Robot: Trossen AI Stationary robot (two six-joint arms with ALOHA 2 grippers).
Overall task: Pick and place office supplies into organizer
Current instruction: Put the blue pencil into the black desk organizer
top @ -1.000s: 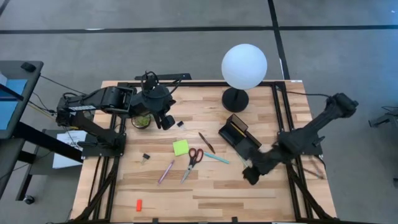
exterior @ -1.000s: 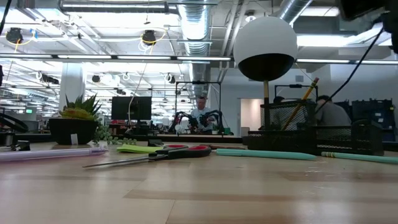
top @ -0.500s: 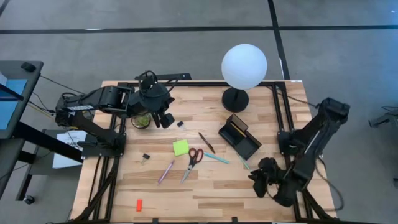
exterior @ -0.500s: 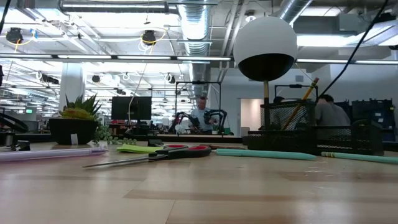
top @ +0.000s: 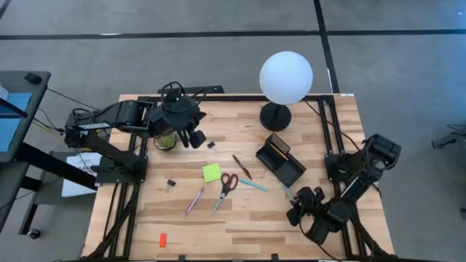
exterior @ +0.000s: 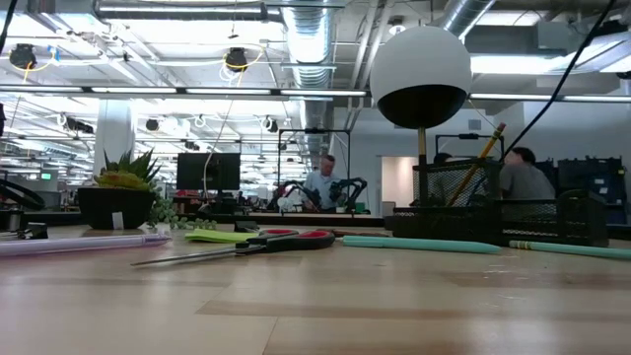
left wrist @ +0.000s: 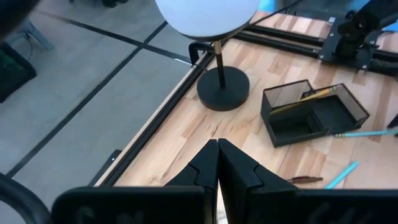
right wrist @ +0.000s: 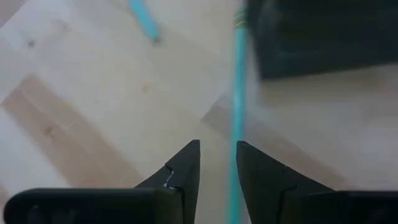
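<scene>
1. Organizer (top: 280, 160) sits on my desk (top: 240, 233) just in front of the lamp (top: 285, 76), a pencil (left wrist: 311, 96) lying inside it.
2. My right fingers (right wrist: 216, 163) are spread a little, holding nothing, low over a teal pencil (right wrist: 237, 93) beside the organizer.
3. My left fingers (left wrist: 217, 163) are pressed together, empty, raised by the plant (top: 166, 140).
4. Scissors (top: 226, 189), sticky pad (top: 211, 172) and pens (top: 195, 200) lie mid-desk.

Open workshop, grey floor, exposed ceiling.
Concrete floor (top: 218, 51) w/ dark seam lines; silver ducts (exterior: 311, 54) & strip lights overhead; white column (exterior: 113, 133); monitor (exterior: 209, 170) & seated person (exterior: 320, 182) at far benches.
</scene>
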